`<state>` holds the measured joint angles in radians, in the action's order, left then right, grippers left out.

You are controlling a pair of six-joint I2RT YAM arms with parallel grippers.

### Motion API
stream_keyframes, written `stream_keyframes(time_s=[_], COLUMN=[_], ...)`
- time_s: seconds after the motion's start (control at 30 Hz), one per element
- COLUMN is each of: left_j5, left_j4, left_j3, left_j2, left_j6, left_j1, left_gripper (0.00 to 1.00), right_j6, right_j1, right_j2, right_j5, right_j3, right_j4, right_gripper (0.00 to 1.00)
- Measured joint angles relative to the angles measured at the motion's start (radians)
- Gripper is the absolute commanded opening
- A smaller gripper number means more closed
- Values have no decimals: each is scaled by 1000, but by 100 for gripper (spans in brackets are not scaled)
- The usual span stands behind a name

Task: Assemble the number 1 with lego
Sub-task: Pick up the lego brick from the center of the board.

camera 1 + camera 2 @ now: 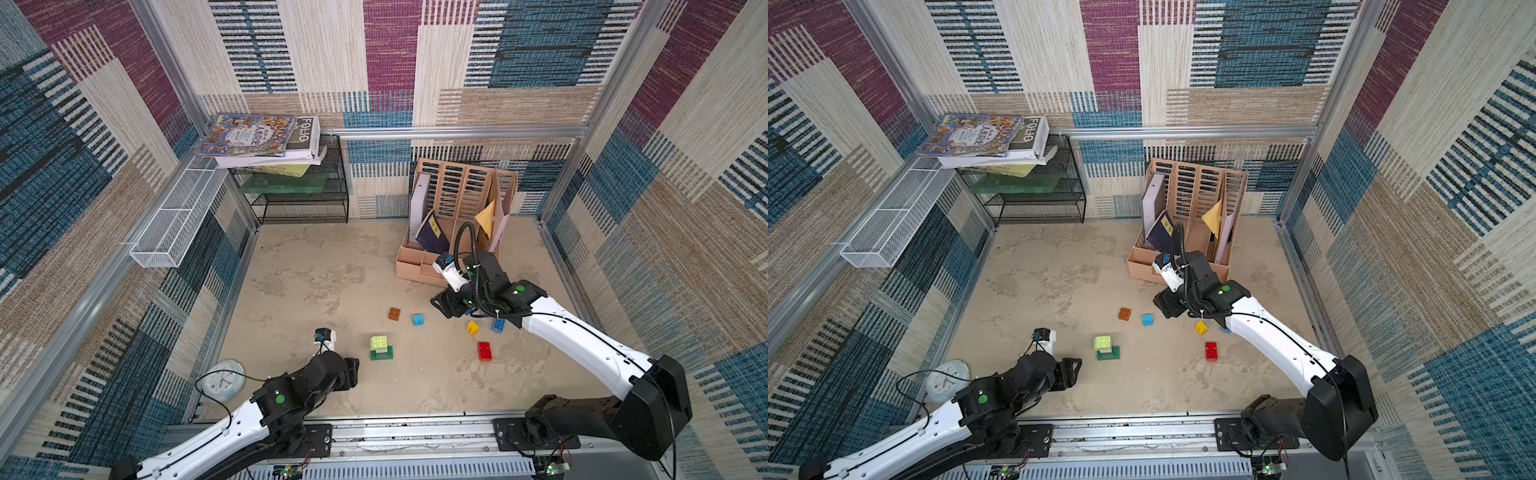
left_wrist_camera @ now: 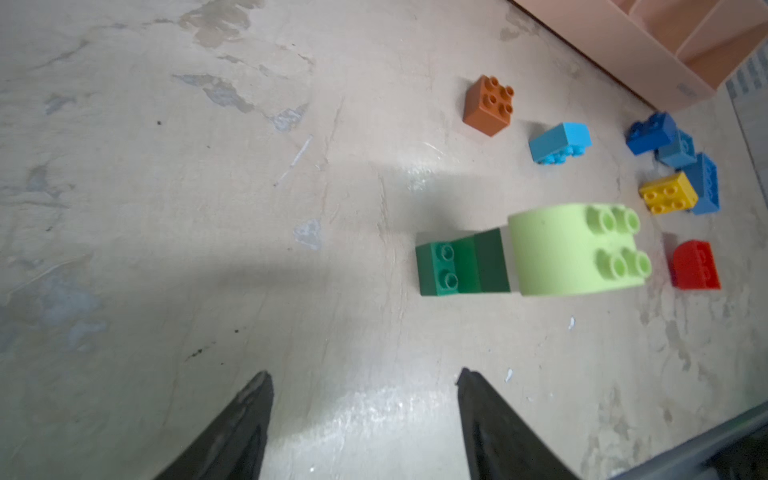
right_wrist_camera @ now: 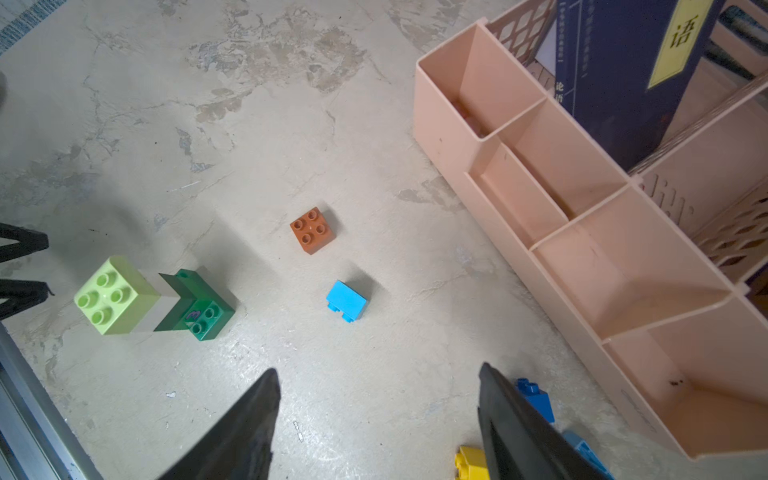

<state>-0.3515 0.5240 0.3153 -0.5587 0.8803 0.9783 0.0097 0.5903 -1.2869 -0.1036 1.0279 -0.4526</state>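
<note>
The lime brick [image 1: 378, 343] sits on a cream brick [image 3: 160, 312] atop the dark green brick [image 1: 382, 354], in the middle of the table [image 1: 316, 266]. The brown brick [image 1: 394, 313], light blue brick [image 1: 418, 319], yellow brick [image 1: 472, 327] and red brick [image 1: 484, 350] lie loose nearby. My left gripper [image 2: 365, 372] and right gripper [image 3: 379, 368] are both spread wide, pinching nothing.
</note>
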Motion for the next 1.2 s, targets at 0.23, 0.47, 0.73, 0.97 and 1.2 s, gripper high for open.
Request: stream_keyframes(time_s=[0.23,0.47,0.73,0.97,1.2], left_j5=[-244,-394,-436,-457,-531], left_j4=[-84,-272,-587,-760,-790], left_j3=[0,12,-23,8,-5], left_j2=[-175,-395,-603,-767,-792], left_j6=[33,27,-70,-109,-53], left_j1=[306,390,396,397,398], left_gripper=[79,80,80,80,81], right_j6=[-9,-13,-31,-44,-53], right_j1=[-11,-18,-29,-42,-55], right_j2=[69,112,146,160,169], right_j5=[-6,-7,-8,-9,-10], right_j3=[-66,-104,-113,-116,-123], right_j4=[3,11,13,0,-3], right_gripper=[77,76,76,76,75])
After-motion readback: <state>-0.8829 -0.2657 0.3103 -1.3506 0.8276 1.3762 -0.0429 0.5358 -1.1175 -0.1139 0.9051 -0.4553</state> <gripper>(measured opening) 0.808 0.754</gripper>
